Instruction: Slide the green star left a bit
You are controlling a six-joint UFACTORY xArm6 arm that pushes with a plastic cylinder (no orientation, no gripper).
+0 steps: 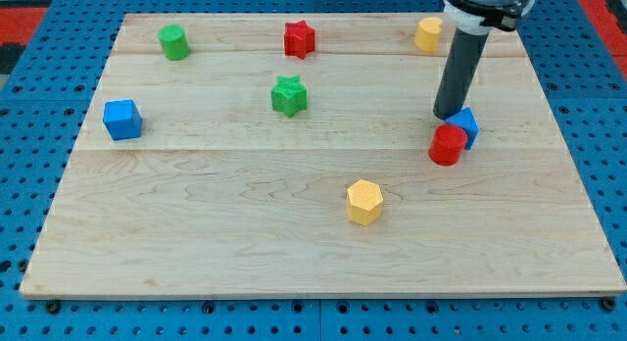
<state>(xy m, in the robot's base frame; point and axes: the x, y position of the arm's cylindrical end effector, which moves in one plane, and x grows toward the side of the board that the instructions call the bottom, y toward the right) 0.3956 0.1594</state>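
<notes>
The green star [289, 95] lies on the wooden board [196, 214] a little left of centre, in the upper half. My tip [447, 117] is down on the board far to the star's right, touching or nearly touching the top left of a blue block [465, 124]. A red cylinder [448, 144] sits against that blue block's lower left, just below my tip.
A green cylinder [174, 42] is at the upper left. A red star [299, 39] is at the top centre. A yellow block [428, 33] is at the upper right. A blue cube [122, 119] is at the left. A yellow hexagon [363, 201] is below centre.
</notes>
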